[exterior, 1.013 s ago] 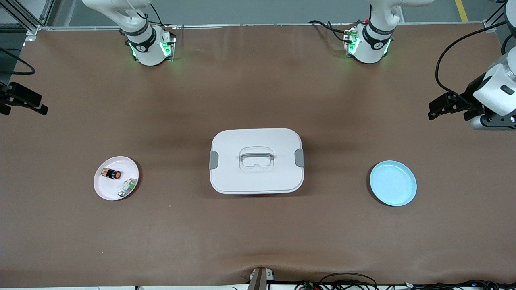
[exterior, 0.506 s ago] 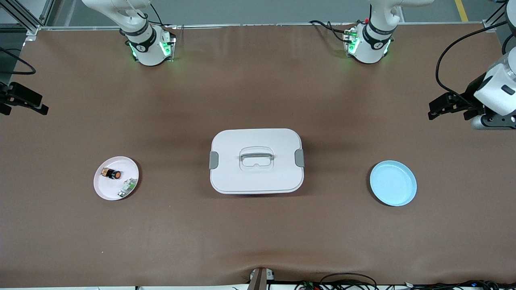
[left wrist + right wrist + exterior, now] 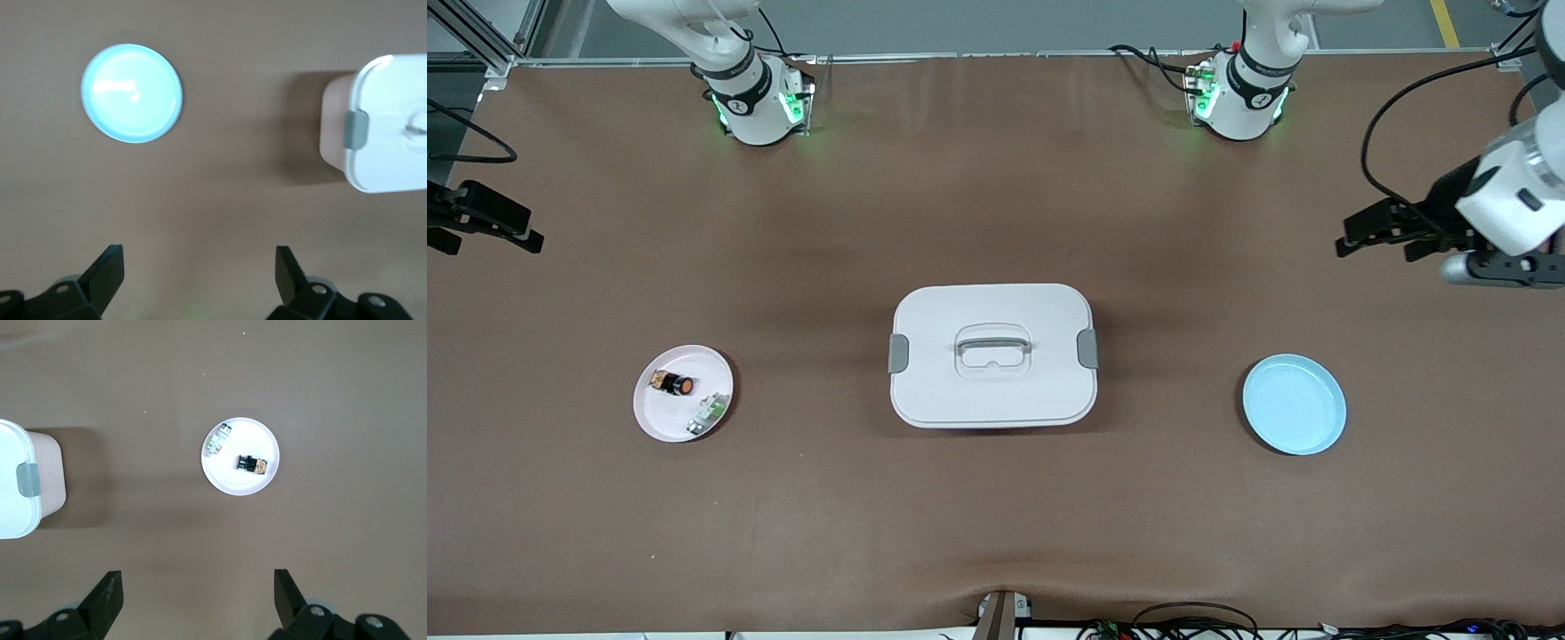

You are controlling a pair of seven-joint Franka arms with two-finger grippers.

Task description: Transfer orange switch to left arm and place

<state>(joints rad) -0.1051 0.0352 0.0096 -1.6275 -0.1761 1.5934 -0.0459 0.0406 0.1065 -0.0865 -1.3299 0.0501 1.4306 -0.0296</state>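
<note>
The orange switch [image 3: 674, 384] lies on its side on a small white plate [image 3: 660, 418] toward the right arm's end of the table; the right wrist view shows the orange switch [image 3: 251, 463] on that plate [image 3: 233, 480] too. The white lidded box [image 3: 992, 356] stands mid-table between the two plates. My right gripper [image 3: 527, 229] hangs open and empty over the table's edge at its own end; in its wrist view the right gripper [image 3: 197, 587] holds nothing. My left gripper [image 3: 1352, 233] hovers open and empty over bare table at the left arm's end, as the left gripper [image 3: 199, 263] also shows.
A green-and-white component [image 3: 707, 412] shares the white plate with the switch. An empty light blue plate [image 3: 1294, 404] sits toward the left arm's end, level with the box. Brown mat covers the table all round. Cables lie along the edge nearest the front camera.
My left gripper has moved inward toward the table's middle and slightly toward the bases. The right gripper has shifted a little inward too. Nothing on the table moved.
</note>
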